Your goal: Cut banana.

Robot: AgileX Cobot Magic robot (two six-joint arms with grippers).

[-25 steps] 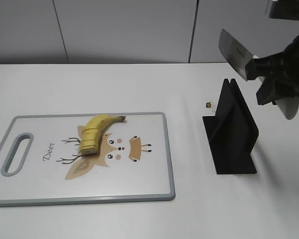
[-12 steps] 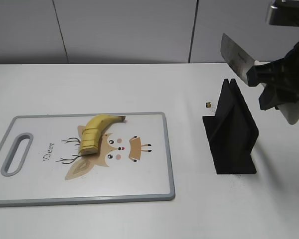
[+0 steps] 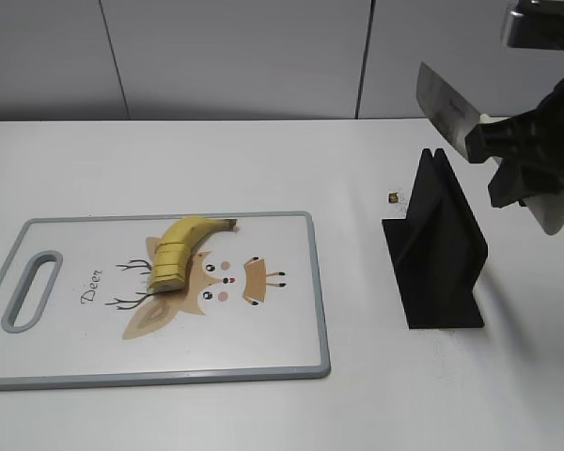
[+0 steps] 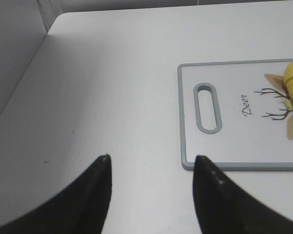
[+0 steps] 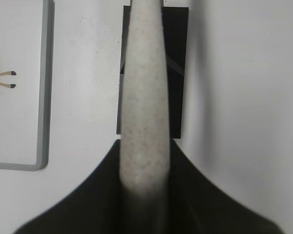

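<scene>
On the white tabletop (image 3: 263, 160), nearest the exterior camera, a grey-rimmed cutting board (image 3: 263, 348) is laid flat, with a slot handle at its left end and an orange-tan deer drawing (image 3: 227, 282) printed on it. The banana (image 3: 181, 249) is seen lying on the upper middle of the board, partly over the drawing; its thick end, turned toward the camera, is cut into several slices that sit together, and its dark stem tip is pointed to the right.

To the right of the board, apart from it, a black knife stand (image 3: 436, 244) is set on the tabletop. A small dark object (image 3: 393, 197) is seen just to its left, too small to identify.

Above and behind the stand, the right tool (image 3: 512, 160) is held in the air, closed around the pale speckled handle of a knife (image 3: 444, 101), whose broad blade is raised up and to the left. In the right wrist view the handle (image 5: 145, 97) is gripped between the dark jaws, with the stand (image 5: 178, 63) below it.

The left tool (image 4: 151, 168) is shown only in its wrist view: its two dark fingers are spread apart, nothing is held between them, and it is positioned over bare tabletop just off the handle end of the board (image 4: 185, 117).
</scene>
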